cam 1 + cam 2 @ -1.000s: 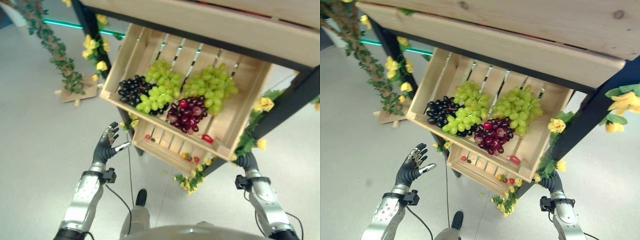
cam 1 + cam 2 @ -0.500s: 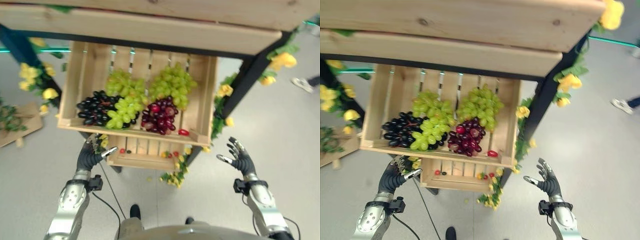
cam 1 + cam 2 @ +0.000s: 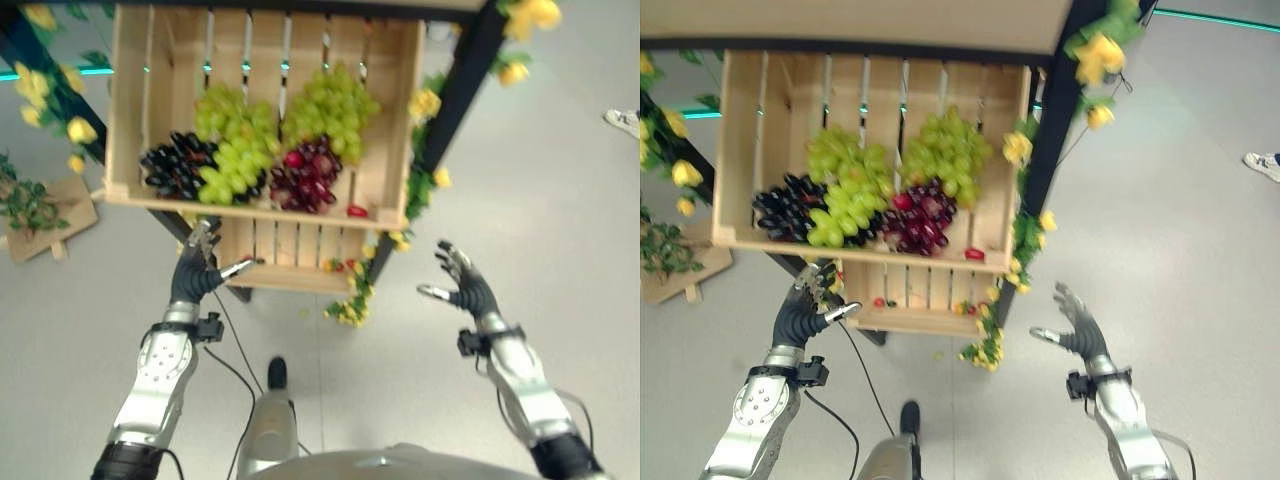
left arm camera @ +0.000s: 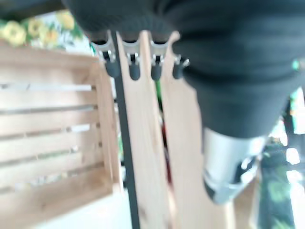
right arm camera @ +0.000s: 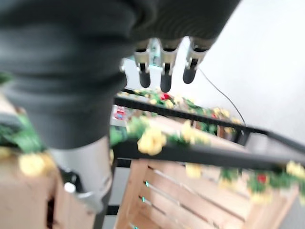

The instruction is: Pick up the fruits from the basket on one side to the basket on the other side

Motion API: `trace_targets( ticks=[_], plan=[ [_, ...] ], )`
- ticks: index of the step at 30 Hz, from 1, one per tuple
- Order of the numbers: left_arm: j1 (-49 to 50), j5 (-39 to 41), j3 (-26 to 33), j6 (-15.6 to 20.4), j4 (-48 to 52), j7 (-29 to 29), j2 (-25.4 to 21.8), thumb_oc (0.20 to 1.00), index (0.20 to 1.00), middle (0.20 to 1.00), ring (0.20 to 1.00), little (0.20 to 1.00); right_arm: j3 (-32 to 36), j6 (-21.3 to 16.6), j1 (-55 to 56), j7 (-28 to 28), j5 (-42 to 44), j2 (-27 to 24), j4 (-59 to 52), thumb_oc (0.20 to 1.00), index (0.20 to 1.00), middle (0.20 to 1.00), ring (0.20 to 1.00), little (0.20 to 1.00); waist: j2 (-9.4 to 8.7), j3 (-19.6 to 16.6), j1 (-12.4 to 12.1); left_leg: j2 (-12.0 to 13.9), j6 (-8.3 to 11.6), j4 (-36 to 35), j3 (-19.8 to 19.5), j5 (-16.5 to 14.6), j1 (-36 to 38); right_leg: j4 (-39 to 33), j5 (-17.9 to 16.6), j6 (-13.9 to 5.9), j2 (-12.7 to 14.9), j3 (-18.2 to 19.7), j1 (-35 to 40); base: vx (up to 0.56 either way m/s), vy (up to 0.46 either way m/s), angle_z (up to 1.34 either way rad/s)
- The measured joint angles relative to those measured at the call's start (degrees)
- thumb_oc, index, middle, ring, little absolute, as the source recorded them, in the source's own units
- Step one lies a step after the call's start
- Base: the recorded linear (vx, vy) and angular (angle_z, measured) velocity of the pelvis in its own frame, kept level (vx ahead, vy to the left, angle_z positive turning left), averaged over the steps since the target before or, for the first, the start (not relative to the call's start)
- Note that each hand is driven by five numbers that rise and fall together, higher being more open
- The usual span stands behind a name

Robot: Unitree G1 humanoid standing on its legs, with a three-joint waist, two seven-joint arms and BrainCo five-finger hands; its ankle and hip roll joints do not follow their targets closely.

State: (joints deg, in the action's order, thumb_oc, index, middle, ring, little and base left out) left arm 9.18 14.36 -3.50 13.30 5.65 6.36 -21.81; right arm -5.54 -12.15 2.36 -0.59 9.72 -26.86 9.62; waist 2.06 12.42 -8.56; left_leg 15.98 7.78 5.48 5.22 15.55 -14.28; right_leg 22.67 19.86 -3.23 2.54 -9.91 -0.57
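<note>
Nearest the robot, both arms reach forward over a pale grey floor (image 3: 560, 200), and no writing can be made out on anything here. The left hand (image 3: 192, 279) is raised just below the front edge of the upper crate (image 3: 130, 100), its fingers loosely spread and its thumb stuck out sideways, holding nothing. The right hand (image 3: 462, 288) hangs over bare floor well to the right of the stand, palm turned inward, fingers fanned apart and empty. Just past the left hand sits a small lower crate (image 3: 290, 270) of pale slatted wood, with a few small red fruits (image 3: 880, 301) on its slats. Yellow flowers (image 3: 350, 308) with green leaves trail by its right corner. Above it, the larger slatted crate holds the grapes: a black bunch (image 3: 172, 165) at the left, green bunches (image 3: 240, 150) in the middle and at the right, and a dark red bunch (image 3: 305, 175) at the front. A single red fruit (image 3: 356, 211) lies by the front right corner. Dark posts (image 3: 455, 85) wound with more yellow flowers frame the stand
</note>
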Motion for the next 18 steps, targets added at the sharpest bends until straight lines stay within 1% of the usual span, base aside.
trace_targets(
  ticks=[1,2,3,4,5,6,7,8,9,10,11,12,13,14,15,16,17,18],
  plan=[
    [0.6,0.0,-0.3,0.0,-0.3,0.0,0.1,1.0,1.0,1.0,1.0,1.0,0.7,0.0,0.9,-0.1,0.0,-0.2,0.6,1.0,1.0,1.0,1.0,1.0,0.33,0.1,0.5,0.7,-0.06,-0.3,-1.2,1.5,-0.1,1.8,1.2,1.16,-1.6,-1.4,0.0,-0.45,-0.471,0.86],
    [0.9,0.0,-0.7,-0.1,-0.6,0.2,-0.1,1.0,1.0,1.0,1.0,1.0,0.6,0.0,2.1,-0.6,0.0,-1.5,1.9,1.0,1.0,1.0,1.0,1.0,0.57,0.3,1.4,1.1,-0.91,-0.2,-2.6,5.1,-1.7,5.3,2.8,3.87,-4.3,-1.1,-0.9,-0.35,-0.308,1.12],
    [1.1,0.0,-1.2,-0.2,-0.6,0.2,-0.1,1.0,1.0,1.0,1.0,1.0,0.7,0.1,3.1,-0.7,0.0,-2.2,2.7,1.0,1.0,1.0,1.0,1.0,0.71,0.5,1.8,1.3,-0.56,-1.7,-3.2,8.2,-2.0,6.3,3.6,5.13,-4.9,-0.9,-0.9,-0.34,-0.252,1.25],
    [1.4,0.0,-1.6,-0.1,-0.6,0.3,-0.2,1.0,1.0,1.0,1.0,1.0,0.7,0.2,4.1,-1.1,0.0,-2.3,3.3,1.0,1.0,1.0,1.0,1.0,0.61,0.6,1.9,1.6,-3.73,-3.9,-2.7,11.2,-1.7,7.1,4.2,6.79,-5.1,-2.5,-1.1,-0.25,-0.149,0.71],
    [3.4,0.0,-1.8,-0.2,-1.4,0.3,-1.4,1.0,1.0,1.0,1.0,1.0,0.1,0.3,4.8,-1.3,0.0,-0.7,4.2,1.0,1.0,1.0,1.0,1.0,-1.43,0.9,0.9,-0.2,-2.06,-3.7,0.1,7.0,-0.1,7.5,3.6,8.91,-4.0,-3.2,-1.7,-0.4,-0.231,0.33],
    [3.9,-0.1,-1.7,-0.4,-2.1,0.2,-2.3,1.0,1.0,1.0,1.0,1.0,0.1,0.4,4.9,-1.3,0.0,0.3,4.2,1.0,1.0,1.0,1.0,1.0,-3.07,0.7,0.1,-1.7,-1.29,-2.8,1.4,3.2,0.6,6.5,2.5,9.96,-3.5,-3.4,-2.2,-0.46,-0.245,0.05],
    [4.0,-0.1,-0.9,-0.4,-2.4,0.2,-2.9,1.0,1.0,1.0,1.0,1.0,0.2,0.4,4.8,-1.2,0.0,0.8,4.1,1.0,1.0,1.0,1.0,1.0,-4.63,0.5,-0.6,-4.3,-0.74,2.1,1.9,-2.5,1.5,1.9,-1.9,10.08,-2.5,-5.0,-2.4,-0.49,-0.247,-0.03],
    [4.1,-0.1,-0.2,-0.4,-2.4,0.2,-2.7,1.0,1.0,1.0,1.0,1.0,0.3,0.4,4.5,-1.2,0.0,1.1,3.8,1.0,1.0,1.0,1.0,1.0,-5.02,0.3,-0.5,-5.2,0.03,5.6,1.8,-4.9,1.7,-1.9,-4.3,9.88,-2.5,-6.6,-1.7,-0.41,-0.192,0.19],
    [2.9,-0.1,0.5,-0.4,-2.7,0.1,-2.9,1.0,1.0,1.0,1.0,1.0,0.6,0.3,4.2,-1.3,0.1,1.5,3.2,1.0,1.0,1.0,1.0,1.0,-5.93,0.3,0.0,-6.9,-1.07,11.7,1.1,-9.5,1.9,-7.7,-8.4,10.4,-2.1,-9.6,-0.9,-0.32,-0.167,0.41],
    [1.8,-0.1,0.7,-0.4,-2.9,-0.2,-2.9,1.0,1.0,1.0,1.0,1.0,1.2,0.3,4.4,-1.2,0.1,1.8,2.9,1.0,1.0,1.0,1.0,1.0,-6.3,0.5,0.6,-7.6,-0.6,15.3,0.8,-11.8,1.8,-10.2,-9.9,10.73,-1.6,-12.0,-0.4,-0.24,-0.104,0.8],
    [0.3,-0.1,0.7,-0.4,-2.7,-0.3,-2.7,1.0,1.0,1.0,1.0,1.0,1.7,0.4,4.5,-1.2,0.1,2.2,2.9,1.0,1.0,1.0,1.0,1.0,-7.0,0.6,2.2,-8.4,-0.12,17.5,0.6,-13.7,2.5,-12.9,-12.1,10.96,-1.1,-14.0,-0.1,-0.2,-0.09,0.95],
    [-1.2,-0.1,0.7,-0.3,-2.6,-0.7,-2.4,1.0,1.0,1.0,1.0,1.0,1.8,0.5,4.3,-1.1,0.1,2.3,3.0,1.0,1.0,1.0,1.0,1.0,-7.52,1.1,3.7,-8.9,1.02,22.5,-0.5,-16.1,3.3,-14.9,-13.3,10.93,-0.8,-15.0,0.3,-0.13,-0.014,0.9],
    [-1.6,-0.1,0.7,-0.4,-2.4,-0.9,-2.2,1.0,1.0,1.0,1.0,1.0,1.9,0.6,4.3,-1.1,0.2,2.6,3.0,1.0,1.0,1.0,1.0,1.0,-7.58,1.1,4.1,-9.3,1.82,24.0,-1.0,-16.8,4.8,-16.5,-13.9,10.78,-0.6,-16.3,0.6,-0.08,0.022,0.68],
    [-1.8,-0.1,0.7,-0.3,-2.1,-1.1,-1.8,1.0,1.0,1.0,1.0,1.0,1.9,0.6,4.4,-1.1,0.3,3.1,2.9,1.0,1.0,1.0,1.0,1.0,-7.63,1.0,4.9,-9.4,2.17,24.5,-2.4,-17.3,5.6,-17.5,-14.4,9.62,-0.8,-16.1,0.6,-0.08,0.099,0.38],
    [-1.5,-0.1,0.7,-0.3,-1.0,-1.7,-1.7,1.0,1.0,1.0,1.0,1.0,1.9,0.6,4.7,-1.0,0.4,4.0,2.9,1.0,1.0,1.0,1.0,1.0,-7.61,0.8,5.4,-9.5,1.61,22.6,-2.5,-19.3,9.0,-19.5,-15.8,7.61,-1.2,-16.2,0.8,-0.06,0.081,0.18],
    [-1.2,-0.1,0.9,-0.3,-0.4,-1.8,-1.7,1.0,1.0,1.0,1.0,1.0,1.9,0.7,4.8,-0.9,0.5,4.7,2.9,1.0,1.0,1.0,1.0,1.0,-7.65,0.7,5.5,-9.6,1.49,20.7,-2.6,-20.5,11.0,-20.8,-16.8,6.27,-1.3,-16.5,0.8,-0.05,0.094,0.18],
    [-0.7,-0.1,1.4,-0.3,-0.1,-1.9,-1.5,1.0,1.0,1.0,1.0,1.0,1.9,0.8,4.9,-0.7,0.6,5.6,2.9,1.0,1.0,1.0,1.0,1.0,-7.43,-0.2,6.3,-10.0,0.93,15.1,-2.3,-20.9,13.2,-22.2,-17.5,4.37,-1.4,-16.9,0.6,-0.09,0.127,0.44],
    [-1.1,-0.1,1.4,-0.3,0.0,-1.9,-1.4,1.0,1.0,1.0,1.0,1.0,2.1,0.8,5.2,-0.7,0.7,5.8,2.9,1.0,1.0,1.0,1.0,1.0,-6.92,-0.9,7.8,-9.9,0.55,8.8,-2.1,-20.7,15.6,-22.9,-18.1,3.52,-1.6,-17.4,-0.3,-0.09,0.128,0.63]
  ],
)
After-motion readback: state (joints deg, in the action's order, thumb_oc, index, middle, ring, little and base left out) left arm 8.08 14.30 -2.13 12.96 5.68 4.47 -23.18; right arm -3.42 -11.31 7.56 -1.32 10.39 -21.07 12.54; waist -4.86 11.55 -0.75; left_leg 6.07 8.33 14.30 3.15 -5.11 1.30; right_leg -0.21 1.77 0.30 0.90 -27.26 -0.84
